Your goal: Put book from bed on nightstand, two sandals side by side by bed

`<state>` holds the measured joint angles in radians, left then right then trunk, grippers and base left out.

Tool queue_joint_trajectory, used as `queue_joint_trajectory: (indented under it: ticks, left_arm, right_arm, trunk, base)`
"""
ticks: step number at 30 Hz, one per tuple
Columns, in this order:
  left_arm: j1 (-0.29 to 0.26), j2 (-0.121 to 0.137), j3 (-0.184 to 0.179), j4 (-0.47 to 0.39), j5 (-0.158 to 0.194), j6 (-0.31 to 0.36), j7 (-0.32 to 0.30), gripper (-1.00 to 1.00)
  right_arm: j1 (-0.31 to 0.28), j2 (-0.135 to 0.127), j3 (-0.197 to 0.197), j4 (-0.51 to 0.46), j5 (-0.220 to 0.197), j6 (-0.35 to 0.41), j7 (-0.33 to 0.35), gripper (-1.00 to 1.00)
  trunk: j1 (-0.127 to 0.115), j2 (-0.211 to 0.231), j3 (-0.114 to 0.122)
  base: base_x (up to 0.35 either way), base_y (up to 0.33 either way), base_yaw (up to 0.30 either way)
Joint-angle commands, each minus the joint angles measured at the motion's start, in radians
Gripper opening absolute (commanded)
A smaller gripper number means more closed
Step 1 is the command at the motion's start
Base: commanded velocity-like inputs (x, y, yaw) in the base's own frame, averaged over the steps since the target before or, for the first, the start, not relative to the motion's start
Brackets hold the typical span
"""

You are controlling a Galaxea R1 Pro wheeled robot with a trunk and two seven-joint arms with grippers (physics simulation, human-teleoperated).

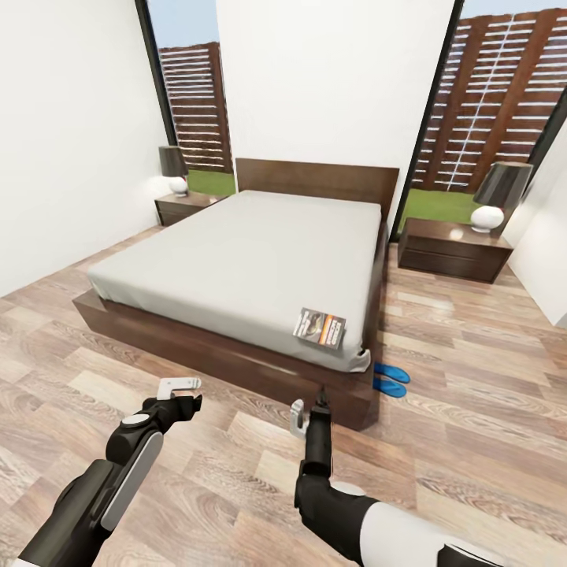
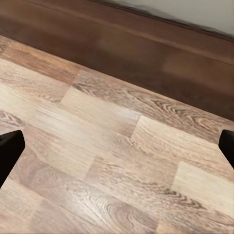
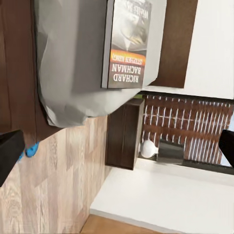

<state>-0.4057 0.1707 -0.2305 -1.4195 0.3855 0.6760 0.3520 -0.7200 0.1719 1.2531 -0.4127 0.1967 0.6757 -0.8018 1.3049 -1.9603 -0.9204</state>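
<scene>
Head view, and the book lies flat at the mattress's near right corner, lower centre of frame, directly beyond the right gripper, fingers spread and empty. That's clearly the nearer arm; the left gripper, also spread, hangs at lower left. Right wrist view reads "RICHARD BACHMAN" on the cover. Blue sandals sit on the floor beside the bed corner.
</scene>
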Motion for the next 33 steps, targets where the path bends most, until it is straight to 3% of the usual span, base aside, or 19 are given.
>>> queue_joint_trajectory:
  ticks: [1, 3, 6, 15, 21, 25, 29, 31, 33]
  left_arm:
    - [-0.001, 0.001, -0.003, -0.001, 0.01, 0.002, 0.01, 1.0]
    - [-0.001, 0.001, -0.003, -0.001, 0.01, 0.002, 0.01, 1.0]
    - [-0.001, 0.001, -0.003, -0.001, 0.012, 0.002, 0.01, 1.0]
    - [-0.001, 0.003, 0.001, -0.003, 0.012, 0.002, 0.009, 1.0]
    - [0.051, 0.02, 0.007, -0.11, 0.01, -0.02, 0.01, 1.0]
    - [0.105, 0.028, 0.007, -0.127, 0.004, -0.081, 0.009, 1.0]
    - [0.187, 0.067, 0.007, -0.133, -0.001, -0.203, 0.008, 1.0]
    - [0.275, 0.1, 0.006, -0.13, -0.002, -0.31, 0.004, 1.0]
    - [0.313, 0.107, 0.006, -0.124, -0.003, -0.359, 0.004, 1.0]
  right_arm:
    - [-0.001, 0.001, 0.006, -0.011, 0.001, -0.003, 0.041, 1.0]
    - [-0.001, 0.001, 0.008, -0.023, 0.001, -0.016, 0.098, 1.0]
    - [-0.001, -0.002, 0.008, -0.024, 0.002, -0.021, 0.122, 1.0]
    - [-0.001, -0.006, 0.006, -0.017, 0.001, -0.041, 0.125, 1.0]
    - [-0.001, -0.007, 0.005, -0.017, -0.001, -0.043, 0.086, 1.0]
    - [-0.001, -0.007, 0.005, -0.017, -0.001, -0.044, 0.081, 1.0]
    - [-0.001, -0.008, 0.005, -0.017, -0.001, -0.043, 0.07, 1.0]
    - [-0.001, -0.007, 0.005, -0.017, -0.001, -0.042, 0.045, 1.0]
    - [-0.001, -0.007, 0.005, -0.017, -0.001, -0.042, 0.032, 1.0]
  trunk:
    - [0.004, -0.008, -0.004]
    - [0.011, -0.022, -0.01]
    - [0.023, -0.043, -0.02]
    - [0.057, -0.106, -0.048]
    - [0.08, -0.148, -0.067]
    - [0.096, -0.176, -0.079]
    - [0.111, -0.204, -0.092]
    - [0.119, -0.218, -0.098]
    - [0.126, -0.232, -0.104]
  base:
    - [0.0, 0.0, 0.0]
    - [0.0, 0.0, 0.0]
    - [0.0, 0.0, 0.0]
    - [0.0, 0.0, 0.0]
    - [0.0, 0.0, 0.0]
    - [0.0, 0.0, 0.0]
    - [0.0, 0.0, 0.0]
    - [0.0, 0.0, 0.0]
    - [0.0, 0.0, 0.0]
